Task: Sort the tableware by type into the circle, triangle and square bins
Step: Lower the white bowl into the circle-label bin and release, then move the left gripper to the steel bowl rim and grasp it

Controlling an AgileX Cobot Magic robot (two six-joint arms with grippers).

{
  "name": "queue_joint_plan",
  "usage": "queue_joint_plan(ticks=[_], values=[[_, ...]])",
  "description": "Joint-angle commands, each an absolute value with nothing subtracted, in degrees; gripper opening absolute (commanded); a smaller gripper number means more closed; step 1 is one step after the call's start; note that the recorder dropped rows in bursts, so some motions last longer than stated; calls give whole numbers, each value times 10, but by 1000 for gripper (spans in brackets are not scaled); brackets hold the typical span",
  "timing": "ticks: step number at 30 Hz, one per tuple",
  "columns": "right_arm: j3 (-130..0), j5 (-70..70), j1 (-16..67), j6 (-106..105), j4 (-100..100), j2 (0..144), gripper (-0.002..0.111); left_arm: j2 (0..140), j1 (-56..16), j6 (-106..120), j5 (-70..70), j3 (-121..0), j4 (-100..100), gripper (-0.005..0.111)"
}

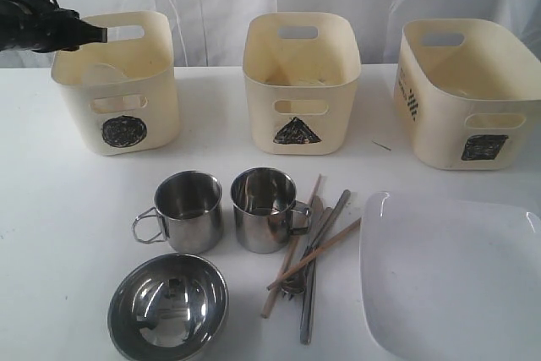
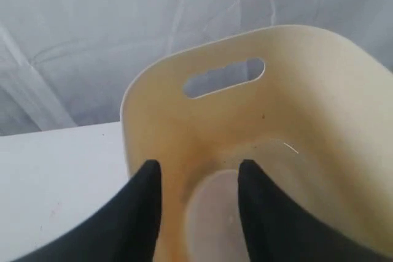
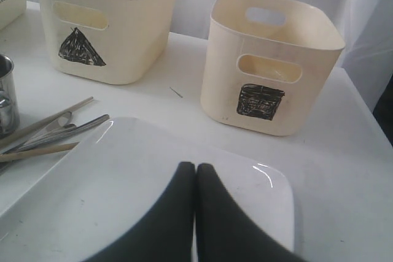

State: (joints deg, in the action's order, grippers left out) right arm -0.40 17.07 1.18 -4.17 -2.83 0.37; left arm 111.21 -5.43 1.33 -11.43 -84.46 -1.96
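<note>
My left gripper (image 2: 199, 164) is open over the circle bin (image 1: 118, 128), at its left rim (image 1: 95, 35). A small white bowl (image 2: 212, 219) lies inside that bin, below the spread fingers and free of them. The triangle bin (image 1: 297, 124) and the square bin (image 1: 473, 137) stand further right. In front are two steel mugs (image 1: 188, 209) (image 1: 264, 209), a steel bowl (image 1: 169, 310), wooden chopsticks (image 1: 292, 251) crossed with metal cutlery (image 1: 317, 285), and a large white plate (image 1: 456, 276). My right gripper (image 3: 196, 167) is shut and empty above the plate (image 3: 123, 182).
A white curtain hangs behind the bins. The square bin (image 3: 270, 65) stands near the table's right edge. A thin sliver (image 1: 382, 146) lies on the table between the triangle and square bins. The plate reaches the front right corner of the exterior view.
</note>
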Motion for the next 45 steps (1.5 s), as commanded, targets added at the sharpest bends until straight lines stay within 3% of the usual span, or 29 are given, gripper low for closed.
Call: queue_joint_plan(ticks=[1, 7, 16, 20, 25, 30, 37, 42, 45], values=[[0, 168, 14, -42, -29, 0, 0, 1108, -61, 14, -117, -847, -18, 48], [0, 168, 14, -42, -29, 0, 0, 1075, -77, 9, -62, -847, -19, 48], [0, 168, 14, -42, -29, 0, 0, 955, -107, -38, 227, -845, -20, 48], [0, 168, 14, -42, -29, 0, 0, 899, -117, -30, 310, -789, -19, 48], [0, 168, 14, -42, -29, 0, 0, 816, -130, -30, 310, -653, -37, 48], [0, 168, 14, -42, -29, 0, 0, 689, -209, -29, 298, -500, -86, 48], [0, 168, 14, -42, -29, 0, 0, 674, -274, -29, 290, -434, -126, 48], [0, 168, 14, -42, -29, 0, 0, 674, -314, -28, 276, -423, -140, 70], [0, 168, 14, -42, -29, 0, 0, 674, -319, -28, 261, -405, -152, 73]])
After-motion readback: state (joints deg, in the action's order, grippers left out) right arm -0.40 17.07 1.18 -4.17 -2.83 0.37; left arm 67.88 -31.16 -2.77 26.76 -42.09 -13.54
